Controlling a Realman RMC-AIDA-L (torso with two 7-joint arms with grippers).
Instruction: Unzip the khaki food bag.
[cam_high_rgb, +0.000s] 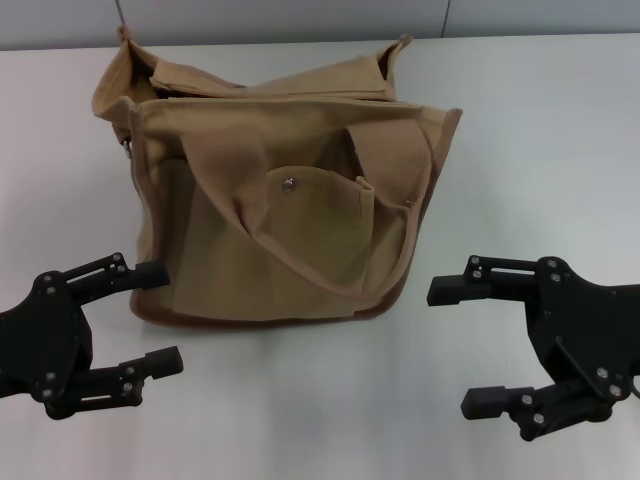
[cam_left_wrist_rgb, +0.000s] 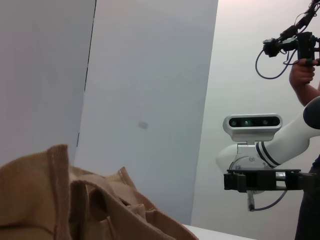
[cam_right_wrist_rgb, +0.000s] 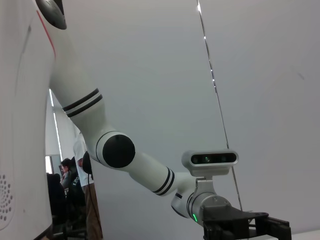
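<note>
The khaki food bag (cam_high_rgb: 280, 190) stands on the white table (cam_high_rgb: 540, 140) in the head view, a tan boxy tote with strap handles, a front pocket with a silver snap (cam_high_rgb: 288, 183) and a brown-trimmed base. Its top is slumped; the zipper is not clearly visible. My left gripper (cam_high_rgb: 158, 320) is open, low at the bag's front left corner, its upper finger close to the bag's side. My right gripper (cam_high_rgb: 458, 348) is open, to the right of the bag and apart from it. The bag's top edge (cam_left_wrist_rgb: 60, 200) shows in the left wrist view.
The table stretches right of and in front of the bag. A grey wall (cam_high_rgb: 300, 18) runs behind the table. The left wrist view shows my right arm's wrist camera (cam_left_wrist_rgb: 252, 122) and a person (cam_left_wrist_rgb: 305, 75) behind it. The right wrist view shows my left arm (cam_right_wrist_rgb: 130, 160).
</note>
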